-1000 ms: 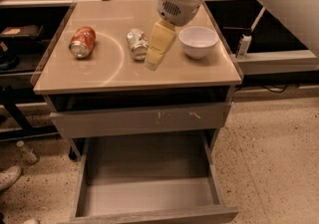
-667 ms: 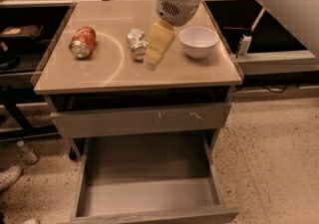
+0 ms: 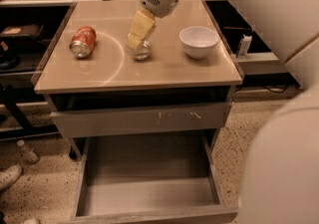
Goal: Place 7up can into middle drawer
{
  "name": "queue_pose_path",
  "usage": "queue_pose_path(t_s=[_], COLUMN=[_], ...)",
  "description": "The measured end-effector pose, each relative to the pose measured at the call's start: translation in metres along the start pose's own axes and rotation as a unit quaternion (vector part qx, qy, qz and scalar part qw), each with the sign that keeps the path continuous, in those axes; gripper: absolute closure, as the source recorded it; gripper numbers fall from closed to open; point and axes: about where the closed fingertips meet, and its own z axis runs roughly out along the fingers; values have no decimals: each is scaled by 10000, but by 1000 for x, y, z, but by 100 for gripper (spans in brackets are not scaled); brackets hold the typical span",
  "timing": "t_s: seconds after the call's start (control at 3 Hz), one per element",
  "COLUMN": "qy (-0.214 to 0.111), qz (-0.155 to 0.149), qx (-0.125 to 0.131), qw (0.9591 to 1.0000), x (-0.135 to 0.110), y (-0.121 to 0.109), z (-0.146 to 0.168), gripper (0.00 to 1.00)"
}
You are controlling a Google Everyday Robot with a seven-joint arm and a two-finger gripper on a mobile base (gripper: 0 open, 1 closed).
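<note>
The 7up can (image 3: 142, 51), small and silvery, lies on its side on the tan cabinet top (image 3: 149, 71), left of centre. My gripper (image 3: 133, 43) comes down from the top of the view with its cream tip right over the can's upper left, hiding part of it. The middle drawer (image 3: 149, 190) is pulled out wide open below the cabinet at the bottom of the view, with a plain grey, bare bottom.
An orange-red can (image 3: 82, 42) lies on its side at the left of the top. A white bowl (image 3: 198, 42) stands at the right. A drawer front with pale scratch marks (image 3: 139, 119) sits above the open drawer. My white arm fills the right side.
The gripper has moved left from beside the can's right side to directly over the can. The cans, the bowl and the drawers have not moved.
</note>
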Motion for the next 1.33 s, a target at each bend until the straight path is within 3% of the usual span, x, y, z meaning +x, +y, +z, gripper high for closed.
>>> queue_pose_path(t_s=[0.67, 1.33], qy=[110, -83], qz=[546, 569], qx=[-303, -402], qw=[9980, 9975], x=[-23, -32], y=[-36, -37], z=[42, 51], gripper=[0, 0])
